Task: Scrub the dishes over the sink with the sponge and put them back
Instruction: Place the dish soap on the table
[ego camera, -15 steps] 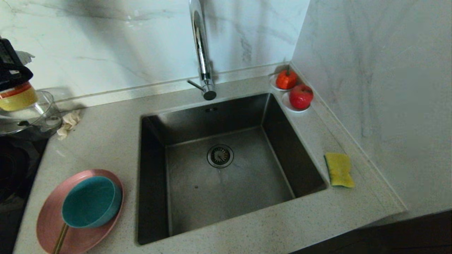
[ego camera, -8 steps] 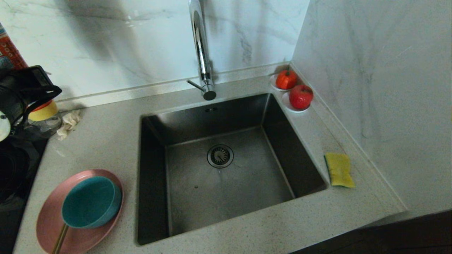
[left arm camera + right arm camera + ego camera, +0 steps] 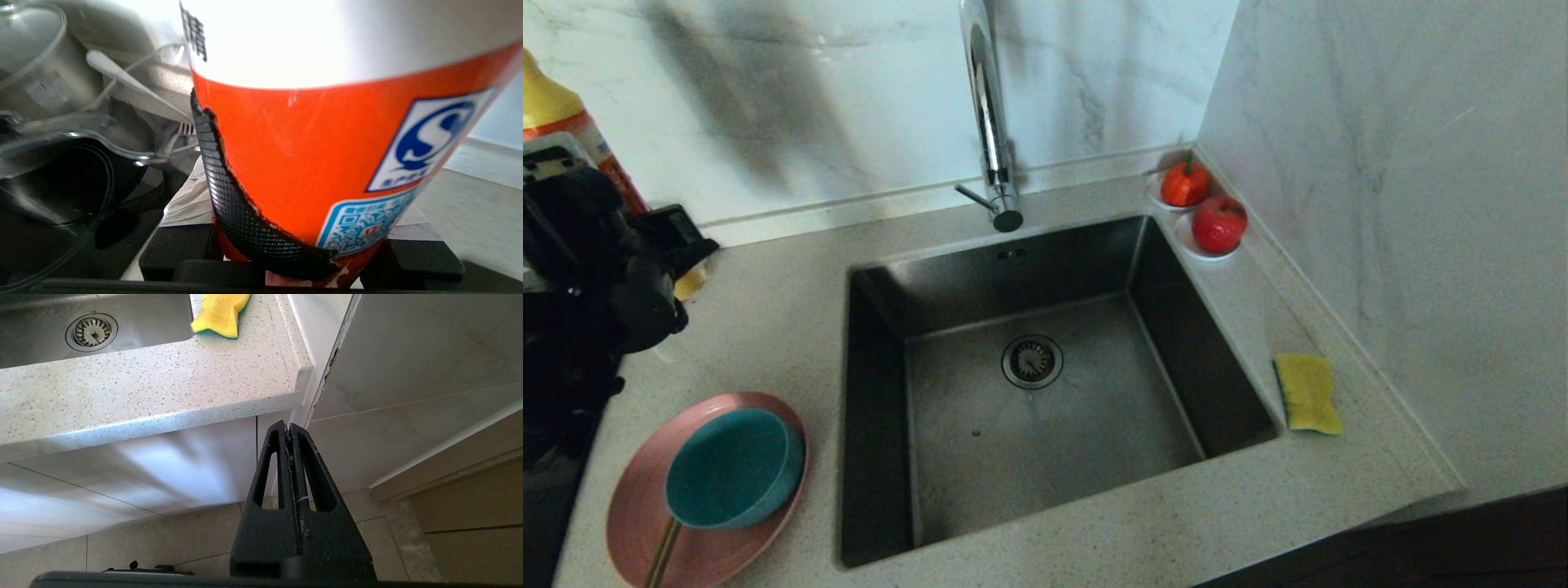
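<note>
The left gripper (image 3: 645, 245) now comes down at the left edge of the counter (image 3: 768, 327), where a second ago it was higher and further to the left. It is clamped on an orange-and-yellow bottle (image 3: 327, 143), whose label fills the left wrist view between the two black fingers (image 3: 175, 249). The yellow top of the bottle (image 3: 547, 98) rises above the arm in the head view. I judge this to be dish soap being carried or set down near the back left corner, so the scrubbing itself is not yet begun.

The pink plate (image 3: 645, 523) lies at the front left corner of the counter, with the teal bowl (image 3: 734, 467) sitting in it and a thin golden handle (image 3: 662, 555) leaning out under the bowl. The sponge (image 3: 1307, 392) lies on the right edge of the counter, just beside the sink (image 3: 1045, 408), untouched. The sink holds nothing but its drain (image 3: 1032, 360).

The right gripper (image 3: 291, 433) hangs just beyond the front edge of the counter with its fingers pressed together and nothing between them.

Behind the bottle stand a clear glass bowl (image 3: 61, 139) and a fork (image 3: 135, 90), so the back left corner is crowded. Two red fruits (image 3: 1201, 204) on white saucers occupy the back right corner, and the tap (image 3: 988, 114) rises over the back edge of the sink.
</note>
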Robot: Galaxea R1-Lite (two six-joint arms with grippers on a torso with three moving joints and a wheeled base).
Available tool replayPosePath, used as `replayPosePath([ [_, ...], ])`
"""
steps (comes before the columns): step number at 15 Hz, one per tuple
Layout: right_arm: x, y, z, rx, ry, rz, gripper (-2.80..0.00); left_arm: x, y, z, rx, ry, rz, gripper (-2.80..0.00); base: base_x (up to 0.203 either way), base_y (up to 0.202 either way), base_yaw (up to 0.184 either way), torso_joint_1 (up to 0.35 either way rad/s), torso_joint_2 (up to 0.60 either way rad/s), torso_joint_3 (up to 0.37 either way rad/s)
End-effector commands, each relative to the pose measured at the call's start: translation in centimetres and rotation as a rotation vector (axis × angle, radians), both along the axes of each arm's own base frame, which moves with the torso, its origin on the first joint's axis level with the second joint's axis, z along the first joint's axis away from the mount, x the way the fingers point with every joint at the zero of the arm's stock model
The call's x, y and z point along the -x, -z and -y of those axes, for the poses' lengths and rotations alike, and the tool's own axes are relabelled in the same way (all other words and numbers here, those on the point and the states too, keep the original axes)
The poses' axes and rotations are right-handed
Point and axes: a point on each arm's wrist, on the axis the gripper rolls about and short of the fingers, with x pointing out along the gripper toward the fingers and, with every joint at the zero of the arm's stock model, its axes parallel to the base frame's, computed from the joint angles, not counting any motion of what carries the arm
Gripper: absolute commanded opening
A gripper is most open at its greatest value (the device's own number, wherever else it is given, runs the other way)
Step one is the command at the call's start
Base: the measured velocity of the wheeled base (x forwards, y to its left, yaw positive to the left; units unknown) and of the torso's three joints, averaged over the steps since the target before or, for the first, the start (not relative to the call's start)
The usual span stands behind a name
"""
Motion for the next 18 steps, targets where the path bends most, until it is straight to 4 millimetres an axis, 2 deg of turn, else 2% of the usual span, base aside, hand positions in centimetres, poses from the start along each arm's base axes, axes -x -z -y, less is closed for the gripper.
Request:
replayPosePath([
  [1,0.0,0.0,0.0,0.000,0.001,0.000,-2.80,-2.3,3.1,-0.7,0.004,-0.029,-0.034,-2.80,0.000,0.000,0.000,0.000,0.00,0.000],
  [9,0.0,0.0,0.0,0.000,0.000,0.000,-2.80,-4.5,7.3,-2.4,0.047,-0.088,-0.068,-2.80,0.000,0.000,0.000,0.000,0.00,0.000],
  [18,0.0,0.0,0.0,0.000,0.000,0.000,-2.80,-8.3,8.9,-3.1,0.046,-0.111,-0.026,-2.80,0.000,0.000,0.000,0.000,0.00,0.000],
])
